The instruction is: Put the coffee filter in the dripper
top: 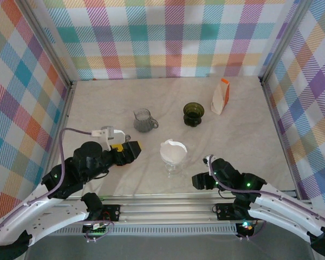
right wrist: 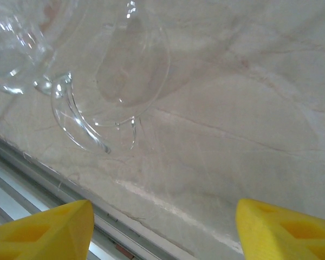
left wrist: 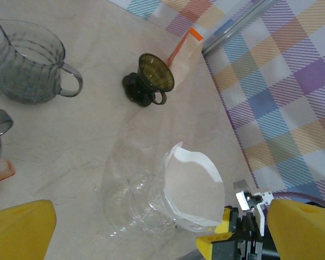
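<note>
- Left arm: reaches from the lower left of the overhead view toward the centre, wrist held high above the table.
- Left gripper: yellow fingers spread wide, nothing between them; it sits just left of the clear glass dripper, not touching it.
- Right arm: lies low along the lower right of the overhead view, pointing toward the centre.
- Right gripper: yellow fingers apart, holding nothing, just below and right of the dripper.
- Coffee filter: white paper cone seated in the dripper's mouth at centre frame, one edge standing above the rim.
- Upper centre: grey glass pitcher, dark green dripper, orange-topped white packet.
</note>
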Action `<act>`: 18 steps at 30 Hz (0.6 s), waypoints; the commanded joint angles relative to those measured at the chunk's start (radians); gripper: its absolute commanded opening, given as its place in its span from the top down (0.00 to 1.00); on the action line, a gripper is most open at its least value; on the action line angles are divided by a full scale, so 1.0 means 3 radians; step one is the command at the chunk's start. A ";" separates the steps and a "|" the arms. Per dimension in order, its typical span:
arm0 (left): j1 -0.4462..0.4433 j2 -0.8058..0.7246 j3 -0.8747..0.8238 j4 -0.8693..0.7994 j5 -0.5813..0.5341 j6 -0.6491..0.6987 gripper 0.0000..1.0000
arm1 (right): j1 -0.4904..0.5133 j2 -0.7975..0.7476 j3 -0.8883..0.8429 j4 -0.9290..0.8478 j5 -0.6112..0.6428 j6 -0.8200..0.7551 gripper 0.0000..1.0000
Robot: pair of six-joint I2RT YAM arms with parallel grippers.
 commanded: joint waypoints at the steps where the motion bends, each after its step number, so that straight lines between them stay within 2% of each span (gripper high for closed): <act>1: -0.0041 -0.0087 -0.0026 -0.0121 -0.0157 -0.0036 0.00 | 0.0134 0.0111 -0.0110 0.0588 -0.0040 0.0000 0.32; 10: -0.0042 -0.0109 -0.0077 -0.0156 -0.0206 -0.0093 0.00 | 0.0462 0.0684 -0.0191 0.1342 0.0260 -0.0313 0.40; 18: -0.0039 -0.0098 -0.0088 -0.0161 -0.0210 -0.0089 0.00 | 0.0548 0.0892 -0.0351 0.1818 0.0419 -0.0435 0.47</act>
